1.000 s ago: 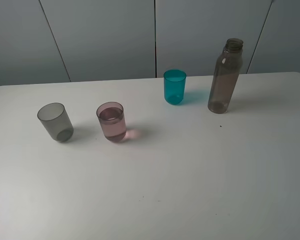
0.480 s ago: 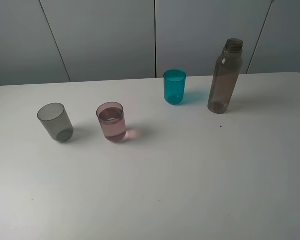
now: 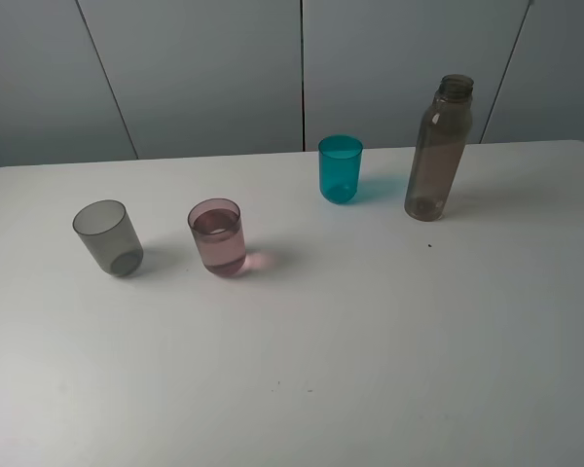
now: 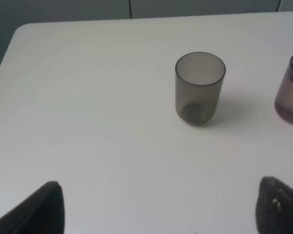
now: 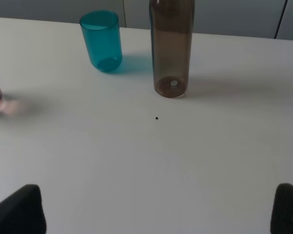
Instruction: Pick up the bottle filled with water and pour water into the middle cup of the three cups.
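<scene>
The smoky brown bottle (image 3: 438, 151) stands upright and uncapped at the back right of the white table (image 3: 370, 341); it also shows in the right wrist view (image 5: 171, 46). The three cups stand in a row: smoky grey cup (image 3: 108, 238), pink middle cup (image 3: 217, 237) holding liquid, teal cup (image 3: 341, 168). Neither gripper shows in the exterior view. My left gripper (image 4: 158, 214) is open and empty, back from the grey cup (image 4: 199, 87). My right gripper (image 5: 154, 214) is open and empty, back from the bottle and the teal cup (image 5: 102, 40).
A small dark speck (image 3: 429, 244) lies on the table in front of the bottle. Grey wall panels (image 3: 302, 68) stand behind the table's far edge. The pink cup's edge (image 4: 292, 90) shows in the left wrist view.
</scene>
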`<action>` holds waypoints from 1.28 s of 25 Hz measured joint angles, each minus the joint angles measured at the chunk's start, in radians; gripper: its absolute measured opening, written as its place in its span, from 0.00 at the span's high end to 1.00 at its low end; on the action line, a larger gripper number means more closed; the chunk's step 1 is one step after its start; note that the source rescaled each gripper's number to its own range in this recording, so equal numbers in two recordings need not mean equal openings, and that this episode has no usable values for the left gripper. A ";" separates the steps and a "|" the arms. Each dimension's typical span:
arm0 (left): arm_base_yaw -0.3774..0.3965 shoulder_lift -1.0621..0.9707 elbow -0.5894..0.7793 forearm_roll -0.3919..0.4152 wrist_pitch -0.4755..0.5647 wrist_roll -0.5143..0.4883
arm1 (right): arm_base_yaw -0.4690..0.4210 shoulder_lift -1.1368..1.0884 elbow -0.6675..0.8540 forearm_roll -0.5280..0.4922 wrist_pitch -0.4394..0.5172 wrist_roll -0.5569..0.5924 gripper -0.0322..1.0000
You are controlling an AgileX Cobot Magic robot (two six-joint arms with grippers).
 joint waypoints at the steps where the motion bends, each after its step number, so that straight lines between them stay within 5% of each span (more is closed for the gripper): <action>1: 0.000 0.000 0.000 0.000 0.000 0.000 | 0.000 0.000 0.000 0.000 0.000 0.002 0.00; 12: 0.000 0.000 0.000 0.000 0.000 0.000 | -0.145 -0.002 0.000 -0.002 -0.004 0.006 0.00; 32: 0.000 0.000 0.000 0.000 0.000 0.004 | -0.112 -0.002 0.000 -0.002 -0.004 0.008 0.00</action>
